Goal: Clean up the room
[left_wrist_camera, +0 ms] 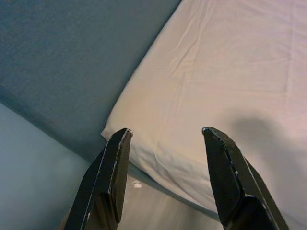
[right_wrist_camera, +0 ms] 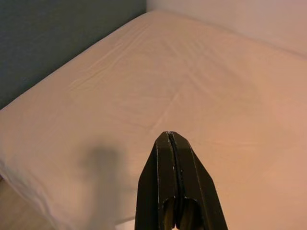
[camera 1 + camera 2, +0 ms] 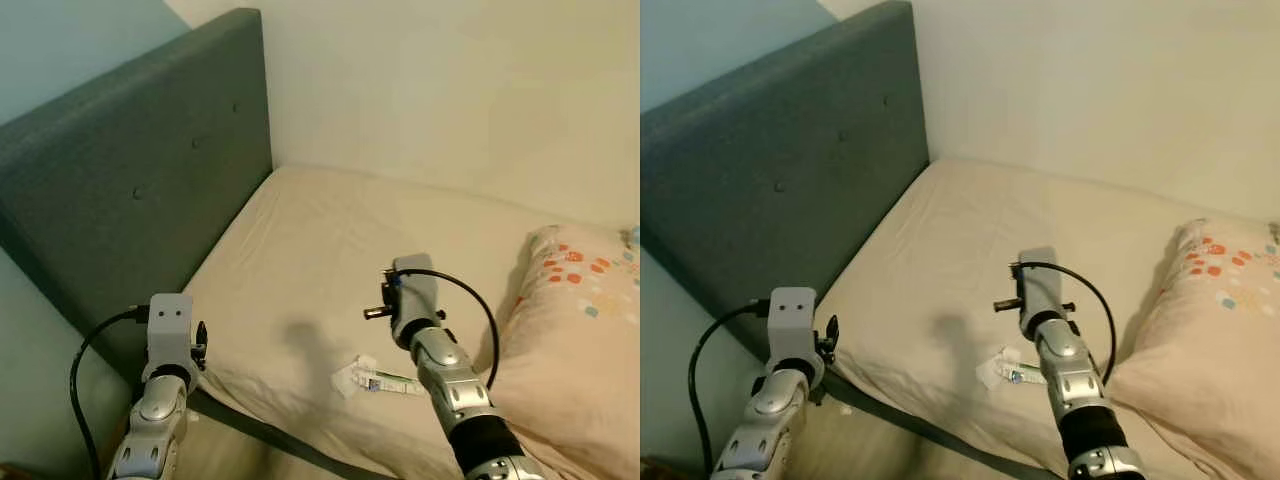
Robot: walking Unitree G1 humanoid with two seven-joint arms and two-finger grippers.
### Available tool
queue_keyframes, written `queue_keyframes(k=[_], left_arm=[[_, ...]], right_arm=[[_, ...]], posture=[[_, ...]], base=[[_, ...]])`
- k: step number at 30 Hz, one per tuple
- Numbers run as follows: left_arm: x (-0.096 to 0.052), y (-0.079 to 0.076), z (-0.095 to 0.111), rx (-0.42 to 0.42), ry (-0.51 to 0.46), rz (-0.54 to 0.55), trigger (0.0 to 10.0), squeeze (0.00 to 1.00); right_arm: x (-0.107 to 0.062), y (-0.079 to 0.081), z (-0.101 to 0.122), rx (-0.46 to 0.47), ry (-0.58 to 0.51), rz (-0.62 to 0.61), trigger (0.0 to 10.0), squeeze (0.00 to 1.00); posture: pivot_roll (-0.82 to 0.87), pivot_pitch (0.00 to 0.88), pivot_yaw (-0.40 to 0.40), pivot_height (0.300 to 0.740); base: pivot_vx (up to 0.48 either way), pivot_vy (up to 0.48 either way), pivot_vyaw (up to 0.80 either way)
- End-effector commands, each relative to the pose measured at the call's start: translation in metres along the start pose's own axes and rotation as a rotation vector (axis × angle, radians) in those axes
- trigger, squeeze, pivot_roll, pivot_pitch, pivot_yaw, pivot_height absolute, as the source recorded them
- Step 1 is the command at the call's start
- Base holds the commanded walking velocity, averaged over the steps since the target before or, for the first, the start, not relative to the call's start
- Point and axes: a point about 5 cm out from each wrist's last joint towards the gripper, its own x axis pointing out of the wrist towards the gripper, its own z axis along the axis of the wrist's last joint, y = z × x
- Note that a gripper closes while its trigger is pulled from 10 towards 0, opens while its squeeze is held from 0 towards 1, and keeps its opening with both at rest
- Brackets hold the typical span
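A crumpled white wrapper with a green-printed packet (image 3: 375,379) lies on the cream bed sheet (image 3: 330,260), near the mattress's front edge. My right arm (image 3: 418,305) hovers over the sheet just behind the wrapper. In the right wrist view the right gripper (image 2: 169,136) is shut with nothing between its fingers and points across the bare sheet towards the wall. My left arm (image 3: 168,330) is raised beside the mattress's corner by the headboard. In the left wrist view the left gripper (image 1: 166,135) is open and empty, above that corner.
A grey-green padded headboard (image 3: 130,180) runs along the left. A cream wall (image 3: 450,90) stands behind the bed. A pillow with orange and blue spots (image 3: 575,330) lies at the right. A dark frame edge (image 3: 270,435) and wooden floor (image 3: 870,445) lie below the mattress.
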Motion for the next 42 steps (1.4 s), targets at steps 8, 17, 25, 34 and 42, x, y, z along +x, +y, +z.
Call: queue_keyframes(k=[8, 17, 25, 34, 42], left_arm=[[-0.007, 0.0, -0.005, 0.006, 0.006, 0.0, 10.0, 0.0], [-0.008, -0.004, -0.005, 0.041, 0.005, -0.053, 10.0, 0.0], [-0.006, -0.009, -0.003, 0.055, -0.004, -0.084, 10.0, 0.0], [-0.008, -0.015, -0.004, 0.061, -0.004, -0.123, 10.0, 0.0], [-0.006, -0.018, -0.003, 0.069, -0.007, -0.144, 10.0, 0.0]], right_arm=[[-0.001, 0.001, -0.006, 0.009, 0.012, -0.008, 10.0, 0.0], [-0.002, 0.003, -0.008, 0.015, 0.008, 0.007, 10.0, 0.0], [-0.005, 0.002, -0.014, 0.013, 0.017, 0.001, 10.0, 0.0], [-0.006, 0.0, -0.016, 0.008, 0.027, -0.015, 10.0, 0.0], [-0.008, -0.003, -0.018, 0.007, 0.03, -0.032, 10.0, 0.0]], posture=[[-0.09, 0.122, -0.047, 0.69], [-0.09, 0.116, -0.033, 0.655], [-0.09, 0.109, -0.028, 0.63], [-0.09, 0.102, -0.016, 0.59], [-0.09, 0.096, -0.007, 0.59]], base=[[0.0, 0.0, 0.0], [0.0, 0.0, 0.0], [0.0, 0.0, 0.0], [0.0, 0.0, 0.0], [0.0, 0.0, 0.0]])
